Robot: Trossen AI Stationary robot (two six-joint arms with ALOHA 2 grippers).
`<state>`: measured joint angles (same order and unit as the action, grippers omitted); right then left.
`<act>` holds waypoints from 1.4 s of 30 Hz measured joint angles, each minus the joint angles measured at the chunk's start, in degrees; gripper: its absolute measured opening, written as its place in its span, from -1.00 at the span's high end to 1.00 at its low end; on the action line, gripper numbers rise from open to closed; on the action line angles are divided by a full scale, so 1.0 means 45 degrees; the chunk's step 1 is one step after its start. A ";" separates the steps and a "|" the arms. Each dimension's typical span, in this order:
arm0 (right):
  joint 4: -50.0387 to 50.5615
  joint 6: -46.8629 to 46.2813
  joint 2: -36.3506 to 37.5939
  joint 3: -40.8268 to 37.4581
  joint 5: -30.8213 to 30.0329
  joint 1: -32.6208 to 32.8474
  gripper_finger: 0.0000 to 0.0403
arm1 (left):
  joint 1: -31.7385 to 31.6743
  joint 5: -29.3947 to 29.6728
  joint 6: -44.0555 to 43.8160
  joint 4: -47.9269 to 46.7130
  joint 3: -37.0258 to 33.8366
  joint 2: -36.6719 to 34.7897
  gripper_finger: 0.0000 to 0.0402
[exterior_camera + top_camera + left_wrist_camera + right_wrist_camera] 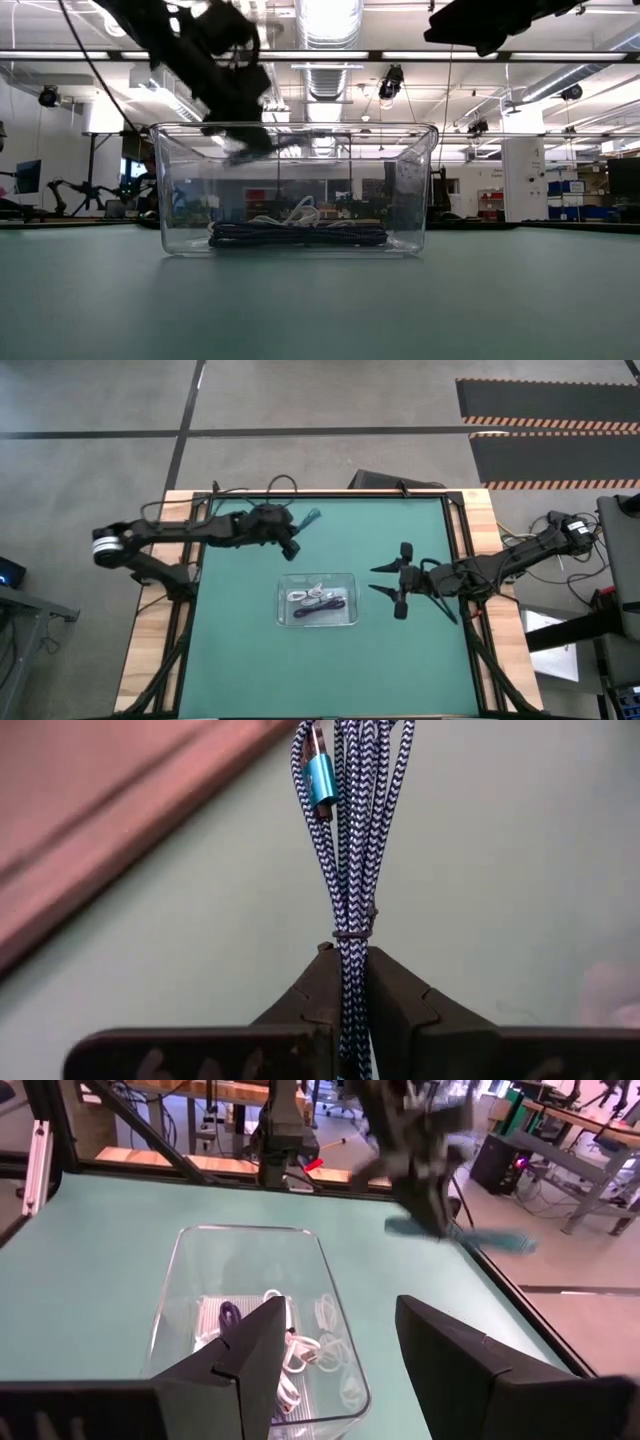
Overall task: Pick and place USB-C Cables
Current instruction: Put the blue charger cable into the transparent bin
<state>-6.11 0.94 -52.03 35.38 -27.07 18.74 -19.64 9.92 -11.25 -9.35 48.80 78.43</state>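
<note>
A: Status of the left hand?

B: It was raised over the far part of the green table, beyond the clear tray. Its fingers were pinched on the teal braided USB-C cable. The left wrist view showed the bundle clamped between the two pads, blue metal plug at the free end, a thin tie around the strands just ahead of the fingertips. The cable hung clear of the table and outside the tray.

A: Tray contents?

B: Two white cable bundles and one dark cable lay on the tray floor. The low view confirmed the dark coil flat along the bottom with white loops above it. Exact overlap between them could not be told.

A: Right hand?

B: Waiting just right of the tray, fingers spread wide, holding nothing.

A: Progress estimate?

B: Judged three of four cables placed; the teal one lifted but not yet delivered. Remaining, as far as could be judged: carry it over the tray, lower, release. No other loose cable was visible on the table.
</note>
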 joint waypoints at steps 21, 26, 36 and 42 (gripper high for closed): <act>-0.3465 0.1970 -0.1960 -0.0015 0.0057 -0.0005 0.09 | 0.4725 0.0012 0.0981 0.6448 -0.0102 -0.1109 0.93; -0.5219 0.2600 -0.2745 -0.0015 0.0068 -0.0004 0.09 | 0.5515 0.0003 0.1191 0.7985 -0.0107 -0.0313 0.93; -1.0231 0.4296 -0.4471 -0.0015 0.0131 -0.0004 0.09 | 0.6242 -0.0002 0.1710 0.9328 -0.0107 0.0587 0.93; -1.1928 0.4614 -0.5021 -0.0010 0.0160 -0.0005 0.09 | 0.6228 0.0003 0.1711 1.0038 -0.0107 0.1076 0.93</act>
<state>-59.79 21.71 -74.62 35.33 -26.35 18.72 8.38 9.93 -3.54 35.82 48.31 83.27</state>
